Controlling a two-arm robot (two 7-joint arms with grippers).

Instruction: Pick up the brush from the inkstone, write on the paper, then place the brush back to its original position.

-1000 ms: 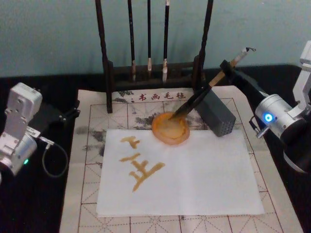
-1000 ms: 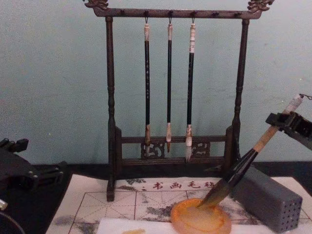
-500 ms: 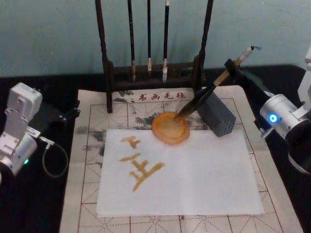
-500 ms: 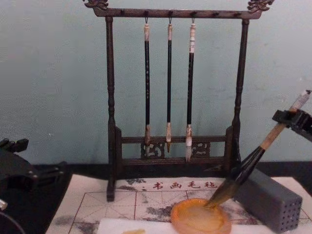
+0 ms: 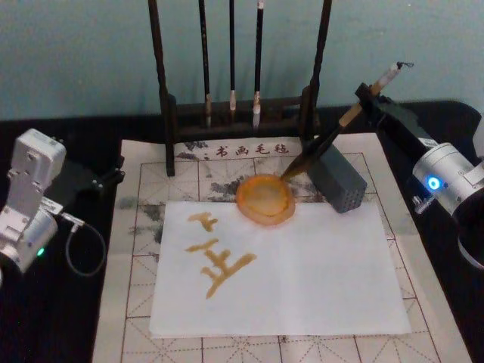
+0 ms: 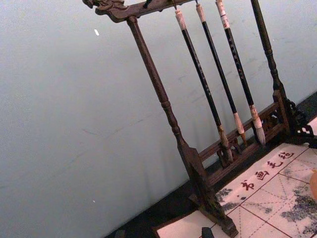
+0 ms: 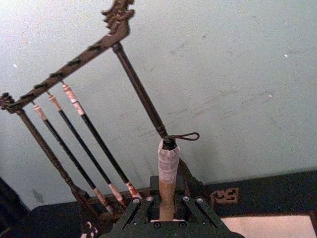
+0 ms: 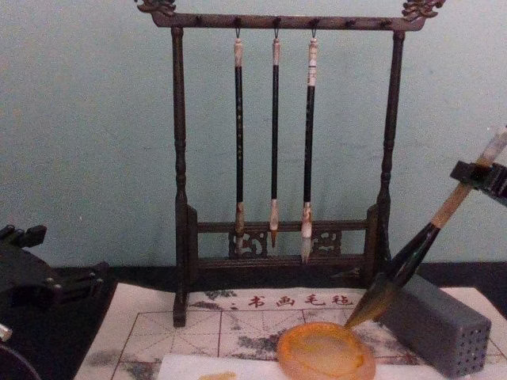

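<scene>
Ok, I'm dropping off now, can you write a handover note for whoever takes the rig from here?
Right gripper: shut on the brush, high on its handle.
Left gripper: parked at the far left, away from the paper.
Brush: tilted, with its bristle tip at the far right rim of the inkstone, next to the grey block. I cannot tell if the tip touches the rim.
Done: amber strokes are on the paper's left half, but the writing is not finished.
Left: write on the paper, lay the brush back on the inkstone, open the right gripper and withdraw.

Tan wooden brush (image 5: 340, 125) with glossy black ferrule (image 5: 314, 149), translucent amber inkstone (image 5: 265, 200), matt white paper (image 5: 318, 280), dark wooden rack (image 5: 161, 91)
</scene>
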